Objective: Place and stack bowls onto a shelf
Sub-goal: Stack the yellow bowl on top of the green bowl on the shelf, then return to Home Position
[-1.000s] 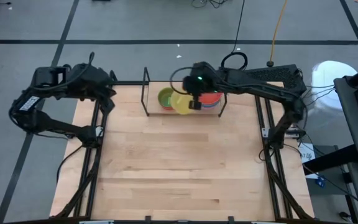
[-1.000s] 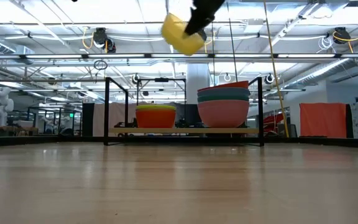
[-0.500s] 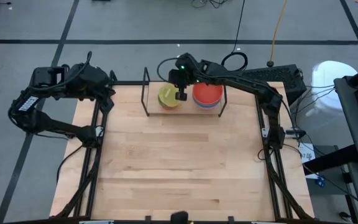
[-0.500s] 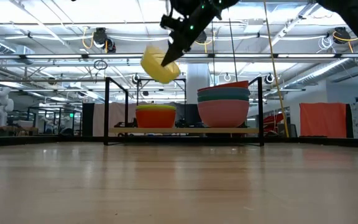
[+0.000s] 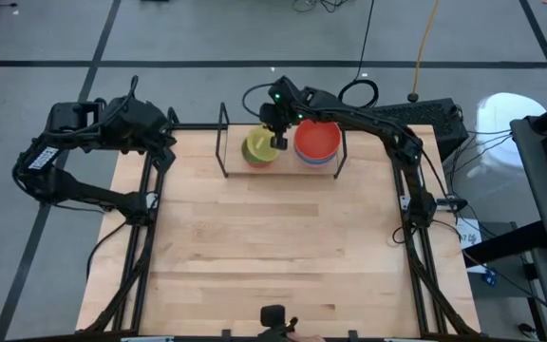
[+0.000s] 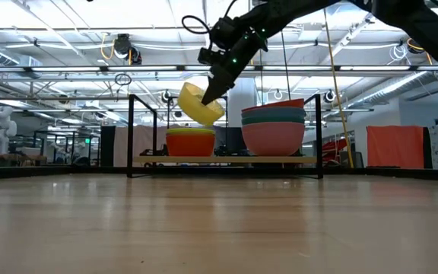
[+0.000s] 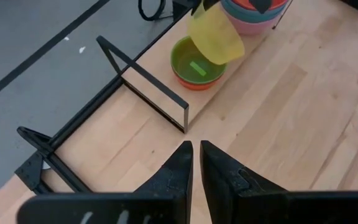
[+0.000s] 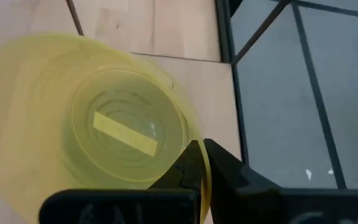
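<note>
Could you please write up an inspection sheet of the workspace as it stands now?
Surface: pale wood table, bare in front of the shelf.
Job's things: shelf holds a green-on-orange stack and a stack topped red over teal and pink; yellow bowl tilted above the green one.
Clutter: nothing seen.
Grippers: right gripper shut on the yellow bowl's rim over the shelf; left gripper waits at the table's far left corner, holding nothing.
Cables: black loop and yellow cord behind the table.
Surroundings: grey floor, ceiling lights, orange panel.
</note>
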